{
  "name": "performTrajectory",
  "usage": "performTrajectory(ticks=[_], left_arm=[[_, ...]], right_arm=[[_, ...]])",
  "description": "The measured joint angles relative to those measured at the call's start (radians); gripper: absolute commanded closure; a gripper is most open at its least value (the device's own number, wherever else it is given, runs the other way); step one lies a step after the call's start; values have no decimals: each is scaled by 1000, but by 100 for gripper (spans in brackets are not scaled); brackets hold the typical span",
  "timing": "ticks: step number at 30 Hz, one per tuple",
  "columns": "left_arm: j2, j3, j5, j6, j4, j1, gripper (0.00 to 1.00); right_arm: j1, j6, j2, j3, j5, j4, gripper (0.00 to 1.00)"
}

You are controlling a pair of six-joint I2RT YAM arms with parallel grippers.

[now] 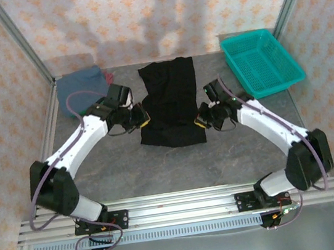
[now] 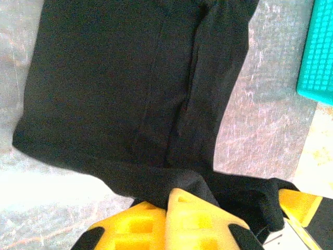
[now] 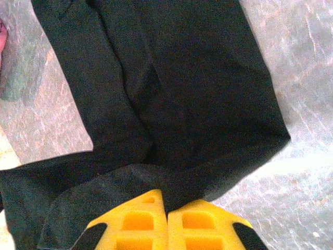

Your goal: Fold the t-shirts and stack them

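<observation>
**Top external.** The black t-shirt (image 1: 170,103) lies in the middle of the grey table (image 1: 160,163), collar end toward the back wall. The left gripper (image 1: 143,117) is at its left edge and the right gripper (image 1: 202,119) at its right edge, both near the hem. From here the fingers are too small to tell how they stand. At the back left corner lies a crumpled slate-blue t-shirt (image 1: 81,87), with a sliver of a pinkish-red t-shirt (image 1: 109,77) showing beside it, mostly hidden. A teal mesh basket (image 1: 261,62) stands at the back right.

**Left wrist.** The left gripper (image 2: 169,197) has its yellow fingers pressed together, pinching a bunched fold of the black t-shirt (image 2: 119,88), which stretches away over the table. A corner of the basket (image 2: 317,52) is cut off at the right edge. A yellow piece (image 2: 299,203) at the lower right sits half behind cloth; what it is cannot be made out.

**Right wrist.** The right gripper (image 3: 166,200) is closed too, with a turned-over fold of the black t-shirt (image 3: 197,78) caught at its tips. At the left edge a strip of pinkish-red cloth (image 3: 15,78) is cut off.
</observation>
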Motion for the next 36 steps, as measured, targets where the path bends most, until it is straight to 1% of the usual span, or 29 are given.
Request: performTrajectory(ticks=[8, 15, 21, 29, 31, 32, 33, 34, 35, 36], left_arm=[[273, 245, 7, 80, -45, 80, 100], [516, 480, 3, 134, -109, 117, 100], [637, 598, 3, 151, -146, 142, 100], [711, 702, 3, 153, -162, 170, 100], [735, 731, 4, 152, -163, 174, 100], [751, 748, 4, 151, -162, 175, 97], [769, 767, 7, 148, -162, 178, 91], [786, 786, 12, 145, -164, 179, 82], [810, 820, 21, 140, -168, 181, 70], [838, 865, 30, 123, -172, 184, 60]], right_arm=[[-115, -141, 282, 238, -58, -53, 100], [-188, -221, 479, 406, -75, -103, 100], [-206, -260, 608, 540, -94, -134, 100], [-208, -273, 725, 671, -111, -158, 99], [-208, -273, 761, 707, -114, -165, 90], [-208, -272, 782, 728, -114, -167, 83], [-210, -268, 806, 753, -116, -171, 73], [-212, -257, 825, 777, -120, -172, 67], [-216, -246, 850, 812, -129, -169, 61], [-223, -226, 872, 851, -146, -159, 52]])
